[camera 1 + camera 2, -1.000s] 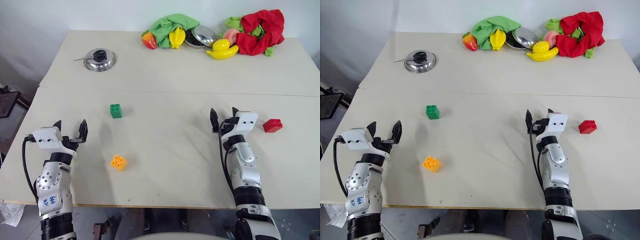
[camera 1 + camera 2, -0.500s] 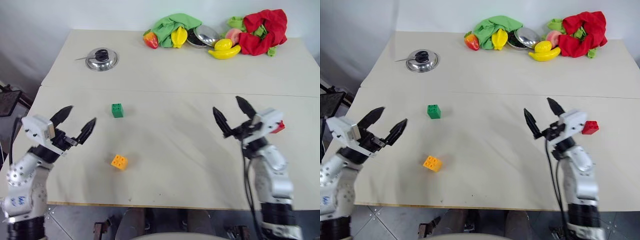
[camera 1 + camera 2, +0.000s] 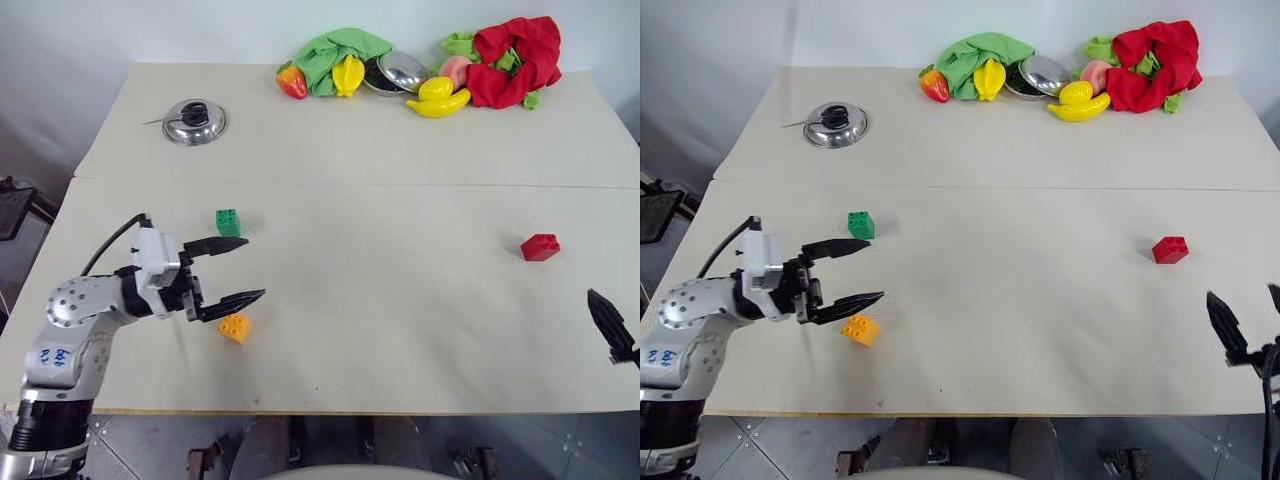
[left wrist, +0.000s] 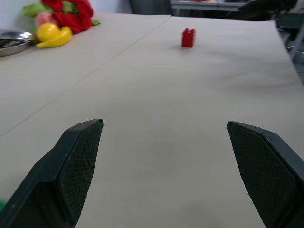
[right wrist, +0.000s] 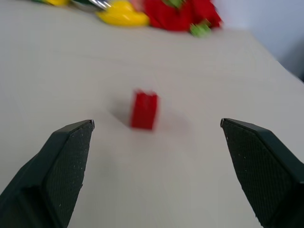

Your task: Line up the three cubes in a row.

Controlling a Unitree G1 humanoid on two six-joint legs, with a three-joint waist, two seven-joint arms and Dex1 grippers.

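Two grippers stand with their black fingers spread wide, neither holding anything. The left gripper [image 3: 232, 270] hangs low over the near left part of the table, pointing across it toward the right, with the green cube [image 3: 228, 222] just beyond its far finger and the orange-yellow cube [image 3: 235, 327] just beside its near finger; neither cube is touched. The right gripper [image 3: 1248, 322] sits at the near right edge of the table, pointing away over the surface, and the red cube [image 3: 540, 247] lies ahead of it, apart from its fingers. In the right wrist view the red cube [image 5: 144, 110] shows between the two fingers but well beyond them. The three cubes are spread out: green and orange-yellow close together on the left, red far off on the right.

Beneath them the table [image 3: 380, 300] is a pale beige surface, with a seam running across it from side to side. On the far half, to the left, a small metal lid [image 3: 194, 121] lies flat. Along the far edge are a green cloth [image 3: 335, 50], a red cloth [image 3: 515, 60], yellow toy fruits [image 3: 437, 97], a red toy fruit [image 3: 293, 80] and a metal dish [image 3: 397, 72]. Behind the table rises a plain white wall [image 3: 200, 25]. Grey tiled floor [image 3: 1060, 450] shows below the near edge.
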